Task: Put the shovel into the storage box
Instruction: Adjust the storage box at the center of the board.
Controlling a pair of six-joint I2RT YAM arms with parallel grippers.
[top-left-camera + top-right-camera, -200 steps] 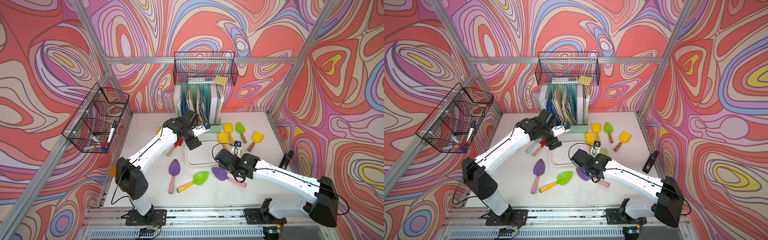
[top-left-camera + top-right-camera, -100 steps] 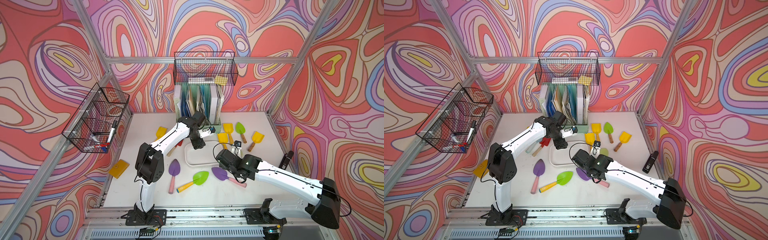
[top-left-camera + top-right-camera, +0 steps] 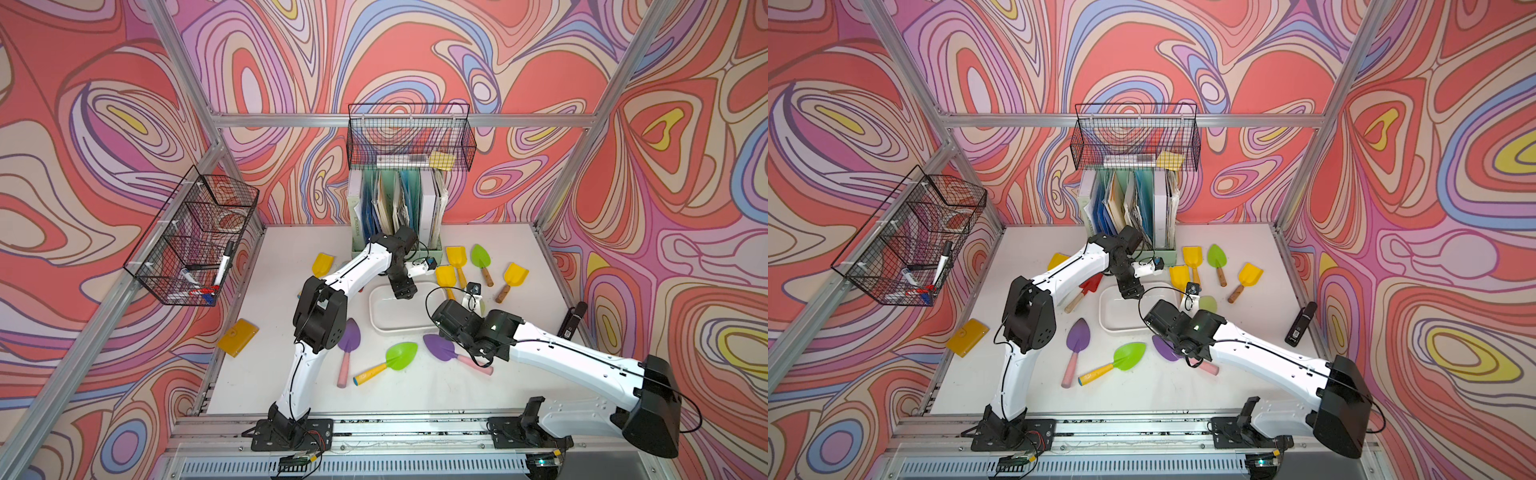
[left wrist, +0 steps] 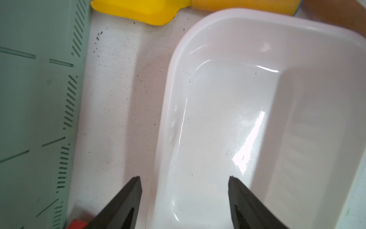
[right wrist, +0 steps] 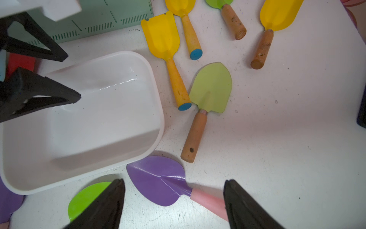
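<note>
Now: the box [image 3: 398, 331] sits mid-table [image 3: 415, 395], and every shovel lies outside it.

Edges/room:
- A narrow bare strip separates the box's far rim from the holder [image 4: 35, 111].
- Off the box's right end the table is crowded. One yellow handle's blue cap ends near that rim.
- At the near right corner the purple shovel [image 5: 158, 180] lies with its blade tip just beside the rim and its pink handle pointing away from the box.
- A bright green shovel [image 3: 401, 353] has its blade just beside the near rim.
- The widest bare table is on the box's near side, past these shovels.

Count: eleven shovels.
- Yellow, four: one blade [image 3: 323, 263] off the box's far left corner with its handle hidden by the left arm [image 3: 357, 266], and three off the right end.
- Green, three: the bright one, plus two with wooden handles off the right end.
- Purple, two: the second [image 3: 348, 336] lies off the near left corner.
- Red, one [image 3: 1091, 282], off the left end.
- Pale blue, one, beside the red one.

Left gripper [image 4: 184, 178]: jaws spread wide, holding nothing. One finger is over the bare strip and the other over the box's inside, with the far rim between them. Contact with the rim cannot be told.

Right gripper [image 5: 174, 181]: jaws spread, nothing clenched, straddling the purple shovel where blade meets handle.

Pose: the left arm has its elbow raised off the box's left end, forearm reaching to the far rim, wrist bent down. The right arm [image 3: 573, 357] is low, stretched toward the near right corner, wrist tipped down.
</note>
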